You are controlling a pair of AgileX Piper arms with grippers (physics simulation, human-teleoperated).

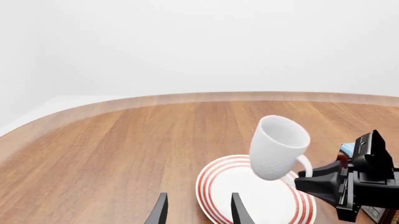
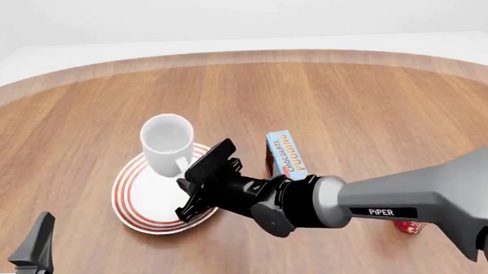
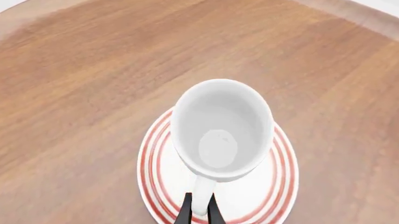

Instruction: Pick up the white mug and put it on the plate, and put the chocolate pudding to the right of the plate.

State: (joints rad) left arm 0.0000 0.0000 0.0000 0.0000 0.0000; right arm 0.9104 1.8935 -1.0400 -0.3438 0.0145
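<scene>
I have the right gripper pinched on the loop handle of the white mug, its 2 fingers pressed against either side of the handle. The mug hangs tilted above the plate, its mouth leaning up and away from the arm, its base over the plate's far half; from the left wrist view the mug looks lifted clear of the plate, though I cannot tell for sure whether its lowest edge touches. In the right wrist view I look straight into the mug, with the red rings of the plate showing around it.

The chocolate pudding lies on the wooden table just right of the plate, partly hidden by my right arm. A small red object peeks out from under that arm, too covered to identify.

My left gripper sits low at the near left of the table, well apart from the plate, its fingers spread with nothing between them.
</scene>
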